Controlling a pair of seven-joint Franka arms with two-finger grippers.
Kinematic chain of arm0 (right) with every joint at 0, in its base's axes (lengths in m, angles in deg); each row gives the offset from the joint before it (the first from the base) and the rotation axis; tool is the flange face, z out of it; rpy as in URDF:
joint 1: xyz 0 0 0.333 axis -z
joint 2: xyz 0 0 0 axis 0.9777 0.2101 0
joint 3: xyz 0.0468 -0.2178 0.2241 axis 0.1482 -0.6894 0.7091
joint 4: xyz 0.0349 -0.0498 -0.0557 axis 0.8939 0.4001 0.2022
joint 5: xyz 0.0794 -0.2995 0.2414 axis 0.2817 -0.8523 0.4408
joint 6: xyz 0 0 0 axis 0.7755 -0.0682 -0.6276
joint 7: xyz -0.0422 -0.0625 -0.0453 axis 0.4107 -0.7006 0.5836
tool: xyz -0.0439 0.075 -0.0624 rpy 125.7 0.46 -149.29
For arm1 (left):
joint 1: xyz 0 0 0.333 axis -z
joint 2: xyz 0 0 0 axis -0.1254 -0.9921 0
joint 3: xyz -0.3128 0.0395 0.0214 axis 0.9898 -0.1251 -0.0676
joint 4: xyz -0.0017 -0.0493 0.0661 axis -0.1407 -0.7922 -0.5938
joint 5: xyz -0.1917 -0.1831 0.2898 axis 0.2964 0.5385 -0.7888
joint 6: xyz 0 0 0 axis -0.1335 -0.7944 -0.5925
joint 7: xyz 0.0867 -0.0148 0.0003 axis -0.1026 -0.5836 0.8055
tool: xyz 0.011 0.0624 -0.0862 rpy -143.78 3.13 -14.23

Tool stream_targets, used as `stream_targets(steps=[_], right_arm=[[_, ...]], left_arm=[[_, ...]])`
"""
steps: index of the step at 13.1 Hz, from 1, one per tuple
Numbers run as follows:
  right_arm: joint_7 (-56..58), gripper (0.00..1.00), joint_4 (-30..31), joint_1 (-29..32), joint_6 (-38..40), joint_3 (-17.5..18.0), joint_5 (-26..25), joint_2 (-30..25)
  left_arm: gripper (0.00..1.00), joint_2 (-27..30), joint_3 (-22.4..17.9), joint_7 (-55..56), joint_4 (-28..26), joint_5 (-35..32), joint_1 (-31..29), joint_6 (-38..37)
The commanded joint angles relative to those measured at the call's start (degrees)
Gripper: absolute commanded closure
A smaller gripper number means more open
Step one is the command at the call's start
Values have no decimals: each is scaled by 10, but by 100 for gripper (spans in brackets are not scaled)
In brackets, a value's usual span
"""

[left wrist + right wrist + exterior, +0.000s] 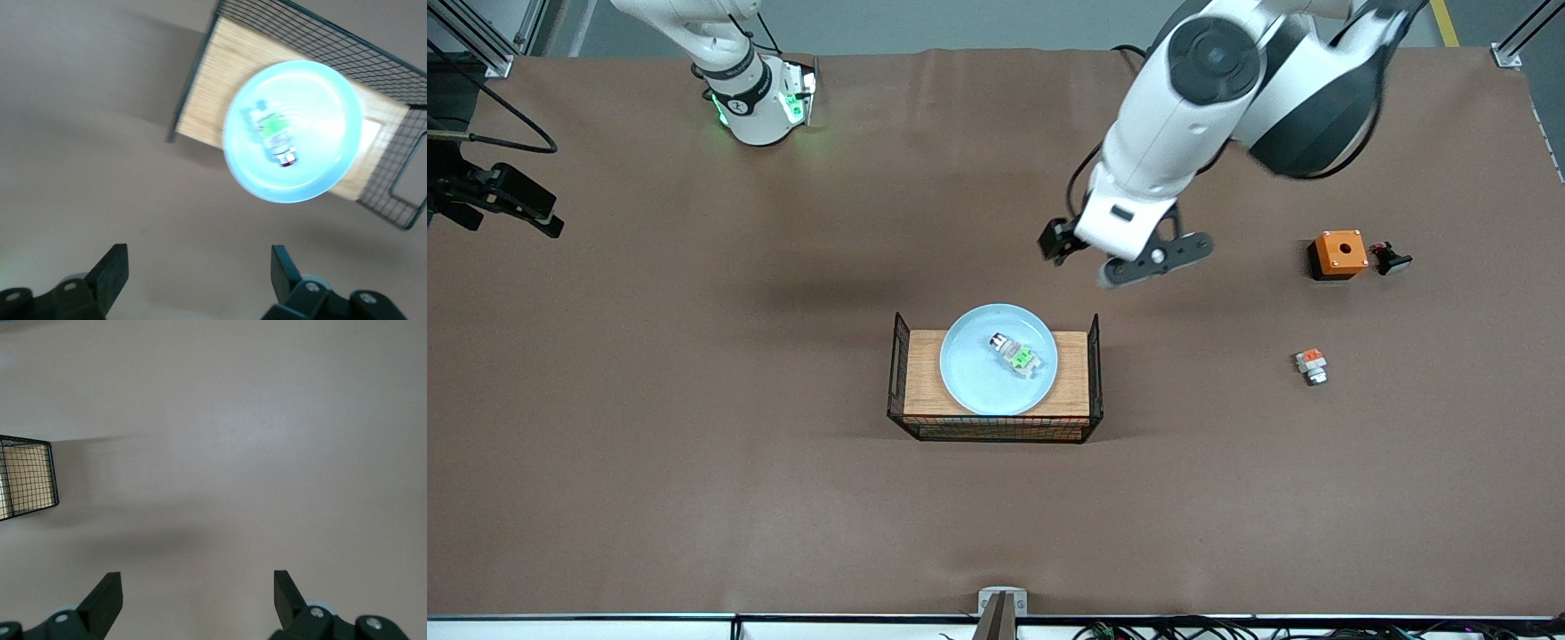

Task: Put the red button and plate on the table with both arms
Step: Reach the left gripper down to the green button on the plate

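Note:
The light blue plate [978, 378] rests on the wooden top of a black wire crate [1072, 378] in the middle of the brown table [694, 444]. The red button [1018, 356], with its green block, lies in the plate. My left gripper [1129, 262] hangs open and empty over the table beside the crate, on the robots' side. In the left wrist view the plate [320, 133] and button [275, 137] lie ahead of the open left gripper [200, 257]. My right gripper [197, 587] is open and empty over bare table. It appears at the right arm's end [543, 218].
An orange square box [1338, 253], a small black and red part [1390, 258] and a tiny part with an orange block [1312, 364] lie toward the left arm's end. One end of the crate [27, 480] shows in the right wrist view.

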Motion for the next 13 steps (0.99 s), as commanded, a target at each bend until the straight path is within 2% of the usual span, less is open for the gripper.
stream_targets(steps=[1, 3, 6, 11, 13], right_arm=[[-4, 0, -8, -5, 1, -2, -6, 4], [-7, 0, -8, -7, 1, -1, -5, 4], [-64, 0, -9, -28, -2, -1, -4, 7], [-174, 0, -12, -61, -6, 0, -5, 33], [-176, 0, -15, -62, -14, -1, 30, 34]], left_arm=[[6, -65, -33, 67, 49, -7, 46, 57], [1, -79, -77, 80, 51, -6, 90, 78], [1, -124, -145, 93, 82, -6, 152, 99], [1, -171, -196, 120, 84, -7, 200, 147], [1, -175, -226, 154, 84, -6, 229, 165]])
